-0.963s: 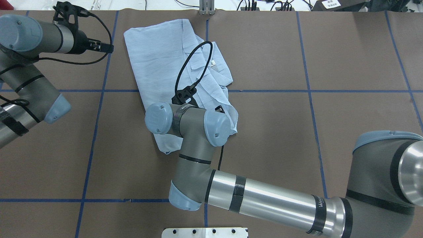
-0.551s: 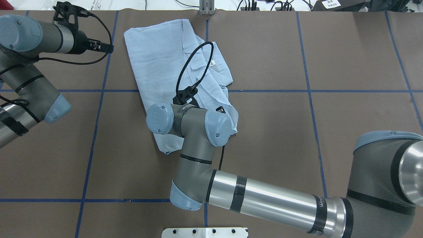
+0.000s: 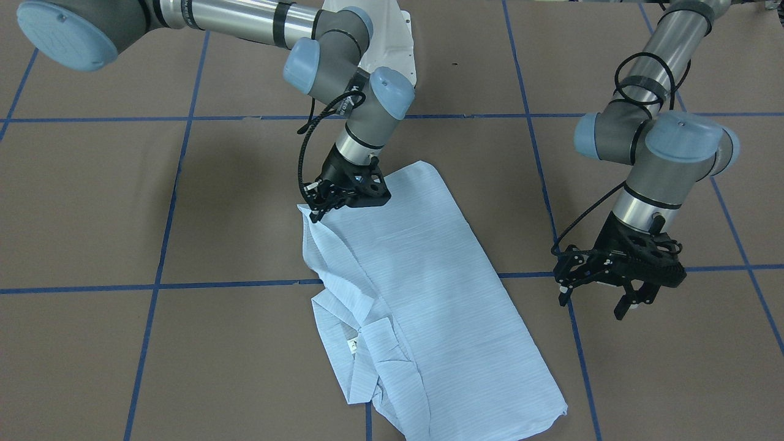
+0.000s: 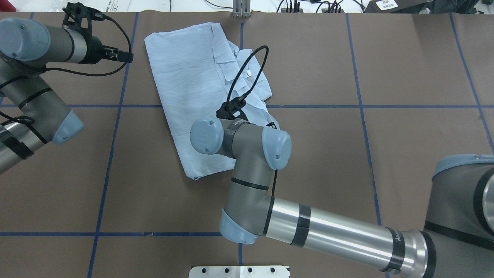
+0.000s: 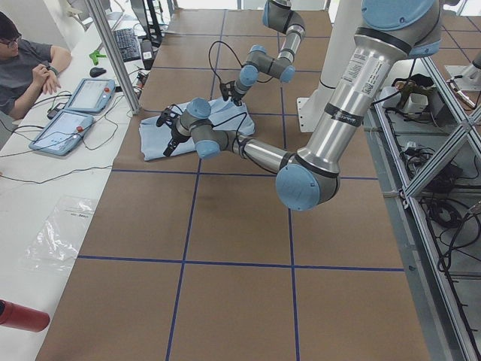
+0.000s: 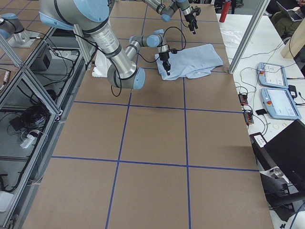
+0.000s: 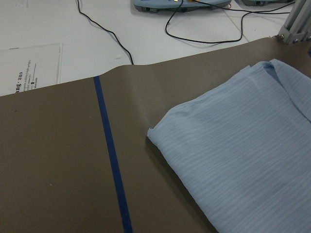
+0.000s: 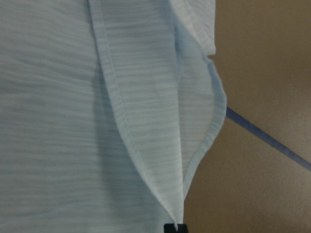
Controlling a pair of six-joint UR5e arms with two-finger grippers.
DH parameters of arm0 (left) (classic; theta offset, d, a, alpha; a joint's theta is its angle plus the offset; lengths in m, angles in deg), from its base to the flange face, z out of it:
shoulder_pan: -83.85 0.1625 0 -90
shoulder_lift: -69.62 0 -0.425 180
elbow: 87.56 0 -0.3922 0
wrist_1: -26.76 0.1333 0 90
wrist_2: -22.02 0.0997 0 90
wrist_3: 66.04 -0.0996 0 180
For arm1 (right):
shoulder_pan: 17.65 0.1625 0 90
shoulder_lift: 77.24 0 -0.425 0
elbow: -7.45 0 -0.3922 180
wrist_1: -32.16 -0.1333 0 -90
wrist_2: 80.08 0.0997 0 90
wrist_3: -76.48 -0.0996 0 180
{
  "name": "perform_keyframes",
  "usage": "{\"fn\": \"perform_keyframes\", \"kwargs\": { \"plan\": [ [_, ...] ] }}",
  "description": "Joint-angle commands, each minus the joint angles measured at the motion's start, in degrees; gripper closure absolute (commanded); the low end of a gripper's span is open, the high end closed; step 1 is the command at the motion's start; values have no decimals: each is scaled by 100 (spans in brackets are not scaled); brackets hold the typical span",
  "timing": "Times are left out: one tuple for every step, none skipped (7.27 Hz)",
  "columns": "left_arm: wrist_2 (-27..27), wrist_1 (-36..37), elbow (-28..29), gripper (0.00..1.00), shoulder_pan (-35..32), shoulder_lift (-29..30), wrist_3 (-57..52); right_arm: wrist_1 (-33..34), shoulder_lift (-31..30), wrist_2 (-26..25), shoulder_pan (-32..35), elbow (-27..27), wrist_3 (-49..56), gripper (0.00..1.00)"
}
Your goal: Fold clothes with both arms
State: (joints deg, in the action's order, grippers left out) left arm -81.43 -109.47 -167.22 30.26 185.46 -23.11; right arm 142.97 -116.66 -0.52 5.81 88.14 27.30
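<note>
The pale-blue striped shirt (image 3: pixel 422 282) lies folded on the brown table, with its collar and white neck label (image 3: pixel 354 346) on the side nearer my right arm. It also shows in the overhead view (image 4: pixel 185 85). My right gripper (image 3: pixel 316 208) is shut on the shirt's edge at the right corner of the near end. The right wrist view shows that hem (image 8: pixel 194 160) pinched at a fingertip (image 8: pixel 175 227). My left gripper (image 3: pixel 597 301) is open and empty. It hovers over bare table beside the shirt's long edge (image 4: pixel 125 57). The left wrist view shows the shirt's far corner (image 7: pixel 155 132).
Blue tape lines (image 4: pixel 115 116) grid the brown table. The white pedestal base (image 4: pixel 239 271) sits at the near edge. A metal post (image 4: pixel 241 9) and cables stand past the far edge. Teach pendants (image 6: pixel 271 74) and a seated operator (image 5: pixel 22 60) are beyond the table.
My right arm's wrist has moved right and slightly toward the robot, with the gripper now shut on the shirt's edge, and its cable loop swung right. The left arm has not moved.
</note>
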Motion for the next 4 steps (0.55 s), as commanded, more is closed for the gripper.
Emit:
{"fn": "perform_keyframes", "kwargs": {
  "plan": [
    [0, -9, 4, 0, 50, 0, 206, -59, -356, 16, 307, 369, 5, 96],
    [0, 0, 4, 0, 59, 0, 207, -164, -504, 16, 396, 369, -73, 1],
    [0, -9, 4, 0, 59, 0, 207, -748, -593, 42, 484, 360, -83, 0],
    [0, -9, -5, 0, 59, 0, 207, -1111, -594, 112, 607, 369, -126, 0]
  ]
}}
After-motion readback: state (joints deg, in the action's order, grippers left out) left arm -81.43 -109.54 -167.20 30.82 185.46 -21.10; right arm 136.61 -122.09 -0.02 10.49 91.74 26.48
